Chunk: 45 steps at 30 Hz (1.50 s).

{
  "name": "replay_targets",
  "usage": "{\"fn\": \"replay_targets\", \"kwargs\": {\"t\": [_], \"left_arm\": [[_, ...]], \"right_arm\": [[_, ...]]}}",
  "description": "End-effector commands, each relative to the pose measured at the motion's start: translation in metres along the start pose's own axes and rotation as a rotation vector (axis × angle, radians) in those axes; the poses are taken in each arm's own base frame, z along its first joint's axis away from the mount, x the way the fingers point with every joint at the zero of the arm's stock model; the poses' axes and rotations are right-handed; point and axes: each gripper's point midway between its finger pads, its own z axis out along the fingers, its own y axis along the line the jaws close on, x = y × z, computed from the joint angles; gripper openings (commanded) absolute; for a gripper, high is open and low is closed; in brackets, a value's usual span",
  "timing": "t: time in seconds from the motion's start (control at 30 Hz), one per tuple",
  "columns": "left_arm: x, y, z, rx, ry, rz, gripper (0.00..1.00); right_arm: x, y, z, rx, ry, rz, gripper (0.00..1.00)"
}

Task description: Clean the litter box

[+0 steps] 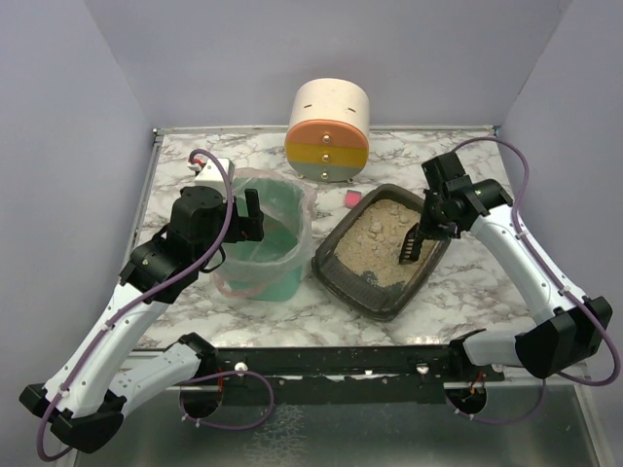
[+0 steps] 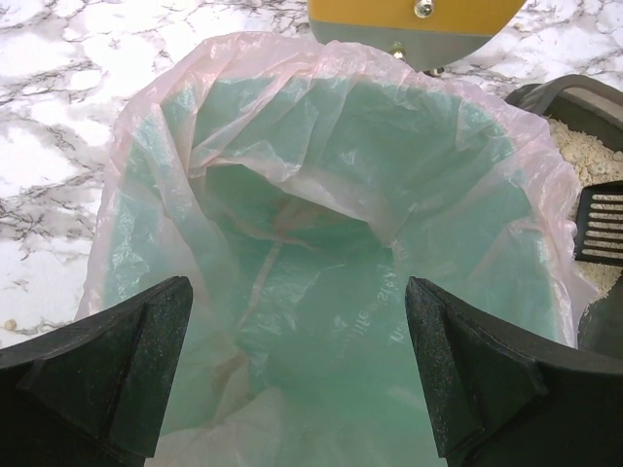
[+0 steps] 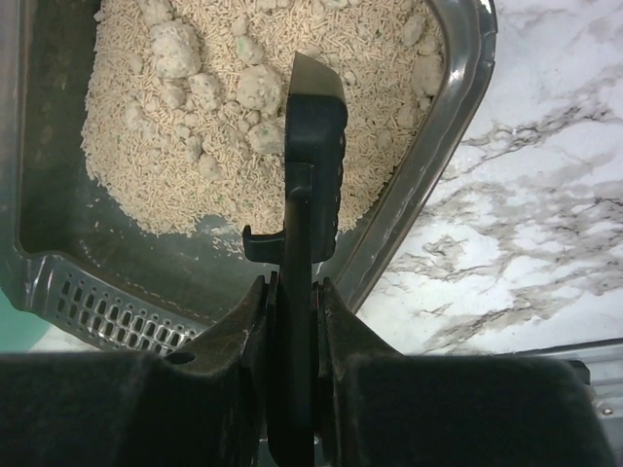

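The litter box (image 1: 350,292) is sitting right of centre on the tabletop (image 1: 458,292), just beside the lined green bin (image 1: 287,277). The right end effector (image 3: 292,292) is clamping a black scoop (image 3: 313,136) over the litter. The left end effector (image 2: 297,287) is hovering above the bin, fingers wide apart.

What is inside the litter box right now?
The litter box holds beige litter with pale clumps, leaving part of its base bare. The right gripper holds a dark scoop over the litter. Anything buried under the litter is hidden.
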Motion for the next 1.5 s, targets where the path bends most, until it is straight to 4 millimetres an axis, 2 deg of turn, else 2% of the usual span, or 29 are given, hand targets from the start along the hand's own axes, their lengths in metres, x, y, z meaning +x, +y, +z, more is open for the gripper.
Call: {"fn": "replay_targets", "kwargs": {"t": [0.0, 0.17, 0.43, 0.77, 0.93, 0.97, 1.1, 1.17, 1.3, 1.47], "left_arm": [[-0.002, -0.002, -0.001, 0.019, -0.016, 0.008, 0.99], [-0.002, -0.003, -0.001, 0.027, -0.014, 0.009, 0.99], [-0.007, -0.004, -0.004, 0.029, -0.011, 0.008, 0.99], [-0.013, -0.012, -0.005, 0.054, 0.006, 0.001, 0.99], [-0.011, -0.018, -0.004, 0.079, 0.021, -0.005, 0.99], [-0.01, -0.022, -0.003, 0.098, 0.031, -0.01, 0.99], [-0.011, -0.027, -0.003, 0.121, 0.038, -0.013, 0.99], [-0.012, -0.029, -0.004, 0.131, 0.039, -0.015, 0.99], [-0.013, -0.032, -0.005, 0.149, 0.04, -0.022, 0.99], [-0.013, -0.034, -0.007, 0.16, 0.041, -0.03, 0.99]], "right_arm": [[0.009, 0.027, 0.015, -0.108, 0.05, 0.041, 0.0], [0.011, 0.045, 0.021, -0.199, 0.054, 0.088, 0.01], [0.014, 0.049, 0.03, -0.231, 0.023, 0.183, 0.01], [0.052, 0.045, 0.062, -0.271, 0.057, 0.32, 0.01], [0.057, 0.038, 0.072, -0.261, 0.027, 0.387, 0.01], [0.058, 0.032, 0.08, -0.249, -0.016, 0.429, 0.01], [0.065, 0.037, 0.093, -0.309, -0.031, 0.443, 0.0], [0.075, 0.042, 0.097, -0.353, -0.002, 0.436, 0.01], [0.08, 0.05, 0.099, -0.427, 0.001, 0.435, 0.01], [0.086, 0.051, 0.097, -0.472, -0.012, 0.435, 0.01]]}}
